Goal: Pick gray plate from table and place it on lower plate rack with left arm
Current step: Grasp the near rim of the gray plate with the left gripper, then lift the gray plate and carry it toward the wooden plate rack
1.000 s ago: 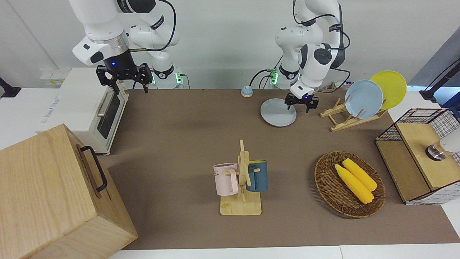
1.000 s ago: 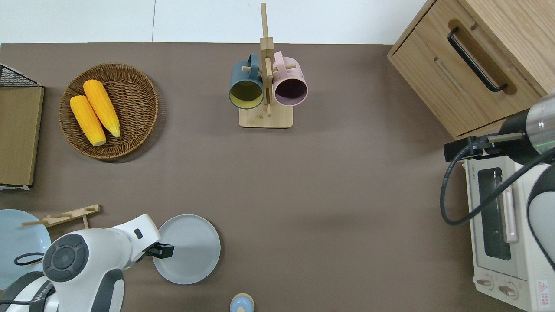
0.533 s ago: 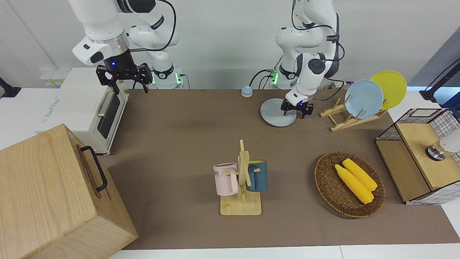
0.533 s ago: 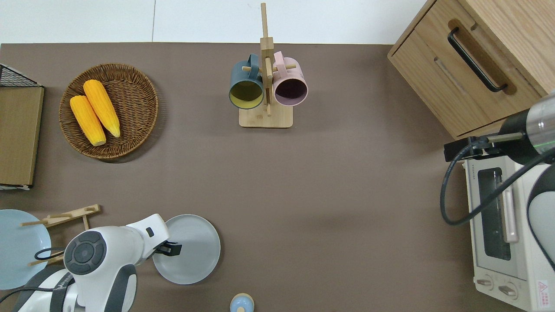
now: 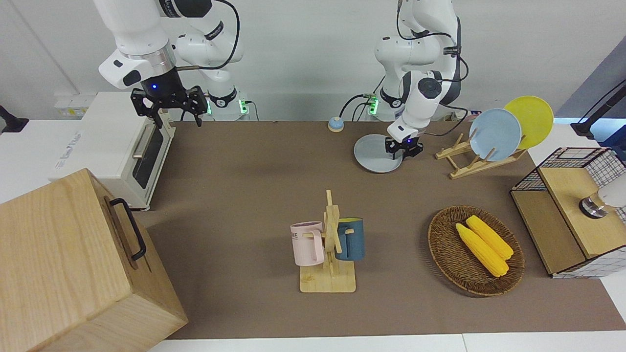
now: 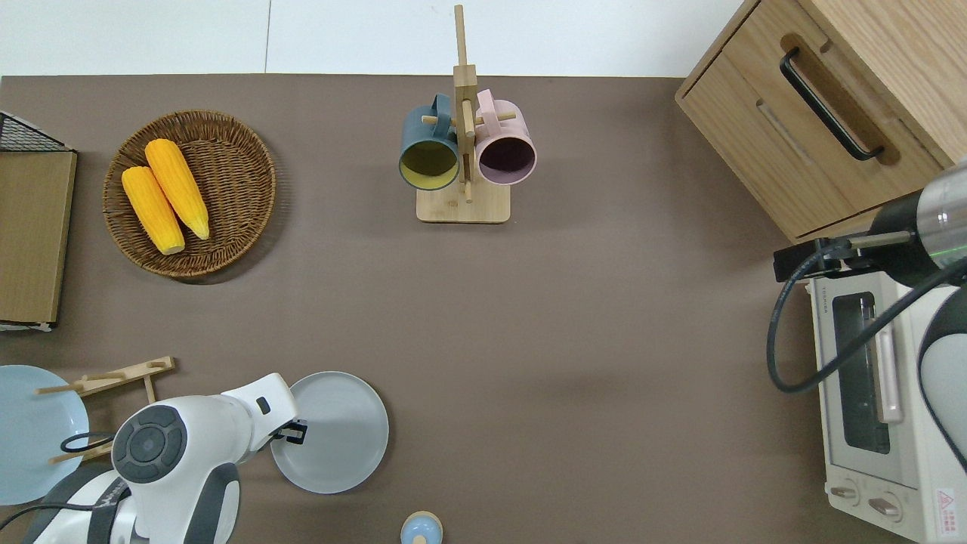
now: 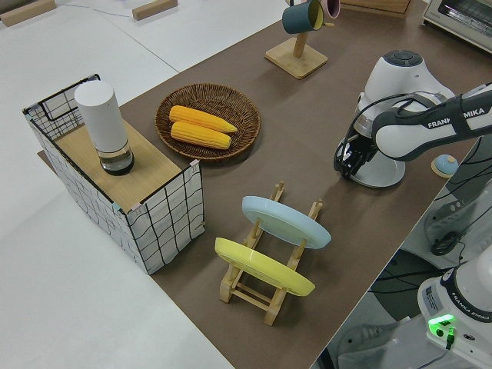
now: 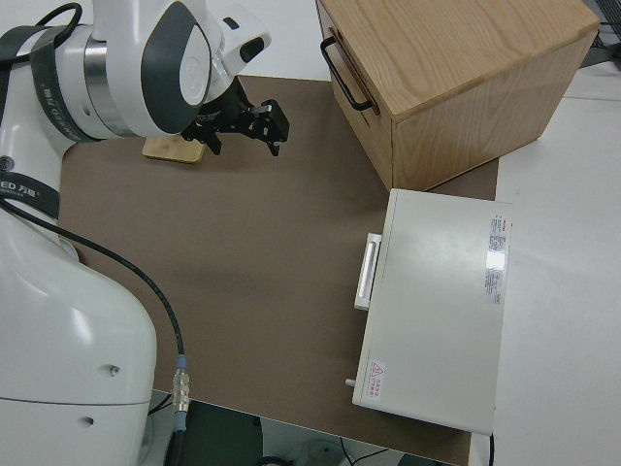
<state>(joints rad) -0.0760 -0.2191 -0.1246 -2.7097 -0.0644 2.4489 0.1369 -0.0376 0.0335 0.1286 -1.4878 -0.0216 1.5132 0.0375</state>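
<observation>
As seen from across the table, found the right gripper [image 5: 178, 122] parked, fingers spread wide apart. Farther along, saw the gray plate [image 5: 374, 154] lying on the brown table [image 5: 244, 171] close to the robots' edge, one side covered from overhead by the left arm's white wrist. Met the left gripper [image 5: 402, 152] low at that plate's rim, on the side toward the lower plate rack [image 5: 464, 164]. Could not tell whether its fingers were apart or clamped on the rim. Noted a light blue plate [image 5: 495, 134] and a yellow plate [image 5: 533, 117] leaning in the rack, both cut off or hidden overhead.
</observation>
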